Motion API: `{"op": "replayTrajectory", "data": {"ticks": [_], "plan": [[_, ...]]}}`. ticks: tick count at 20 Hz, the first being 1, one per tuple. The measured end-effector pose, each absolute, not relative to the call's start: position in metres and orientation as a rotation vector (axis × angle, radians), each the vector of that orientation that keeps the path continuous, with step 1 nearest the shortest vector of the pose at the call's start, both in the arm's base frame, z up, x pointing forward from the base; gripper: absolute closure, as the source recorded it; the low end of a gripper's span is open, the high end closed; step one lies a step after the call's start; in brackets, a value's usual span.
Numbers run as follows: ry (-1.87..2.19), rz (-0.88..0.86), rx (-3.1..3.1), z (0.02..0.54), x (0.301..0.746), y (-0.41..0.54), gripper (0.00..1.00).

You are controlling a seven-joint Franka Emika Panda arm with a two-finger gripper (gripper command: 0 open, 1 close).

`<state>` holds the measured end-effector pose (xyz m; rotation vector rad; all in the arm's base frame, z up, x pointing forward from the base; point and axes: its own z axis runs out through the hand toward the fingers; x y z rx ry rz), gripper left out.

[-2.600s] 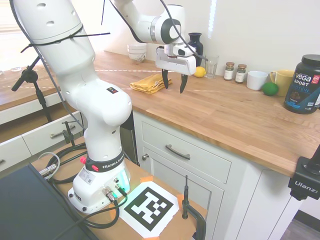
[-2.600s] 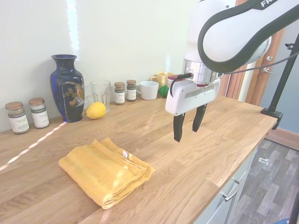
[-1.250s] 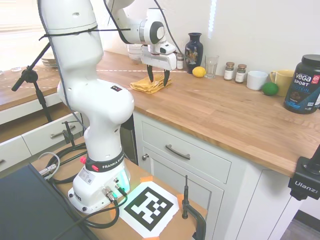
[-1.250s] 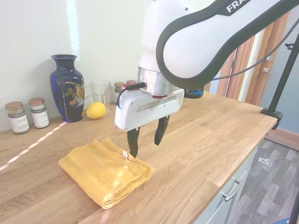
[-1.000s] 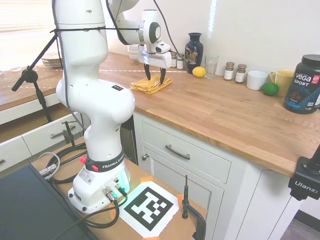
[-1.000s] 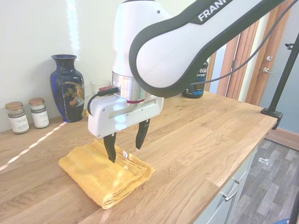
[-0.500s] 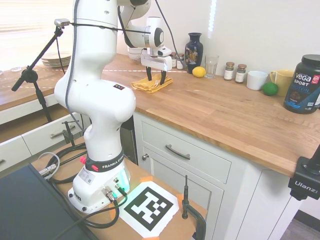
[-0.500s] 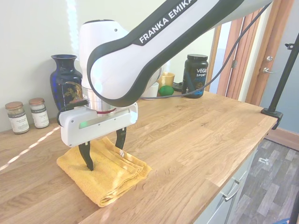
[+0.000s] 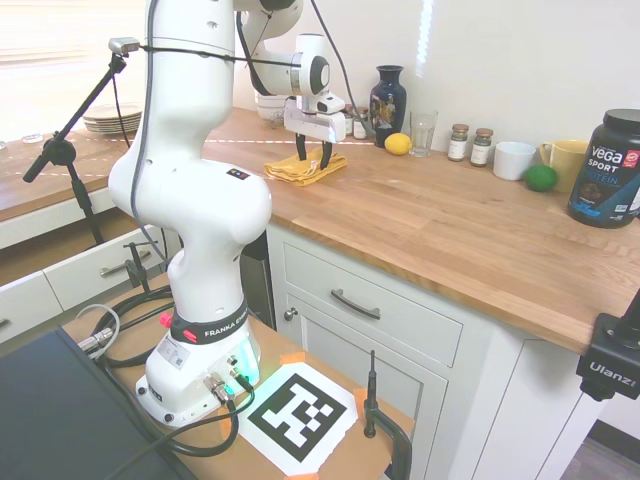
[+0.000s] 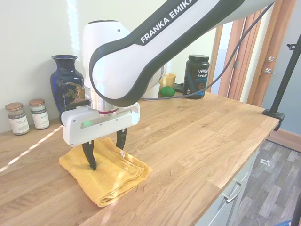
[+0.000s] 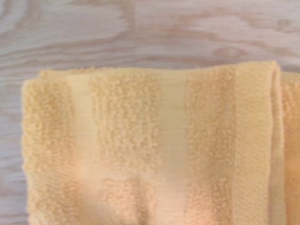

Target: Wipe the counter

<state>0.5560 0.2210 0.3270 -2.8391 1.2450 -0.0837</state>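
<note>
The counter [image 9: 450, 220] is a long brown wooden top on white cabinets. A folded yellow towel [image 9: 285, 172] lies on it near the front edge. My gripper [image 10: 106, 153] stands upright over the towel [image 10: 113, 176], open, with both fingertips down on the cloth and the folds between them. In the first exterior view the gripper [image 9: 312, 155] shows at the towel's far side. The wrist view is filled by the towel [image 11: 154, 154], with a strip of bare counter [image 11: 140, 33] beyond it.
A dark blue vase [image 10: 68, 87] and two spice jars [image 10: 19, 117] stand along the wall behind the towel. Further along are a lemon [image 9: 399, 144], a glass [image 9: 423, 130], a white mug [image 9: 514, 160], a lime [image 9: 540, 177] and a black tub [image 9: 608, 168].
The gripper travelled along the counter to the towel and came down onto it, staying open. In the last half second it barely shifted, and the towel edge nudged slightly.
</note>
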Motion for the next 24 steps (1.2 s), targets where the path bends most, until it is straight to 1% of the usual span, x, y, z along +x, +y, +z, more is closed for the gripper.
{"op": "replayTrajectory", "data": {"ticks": [24], "plan": [[1.238,-0.134,-2.819,0.328,0.549,0.203,1.00]]}}
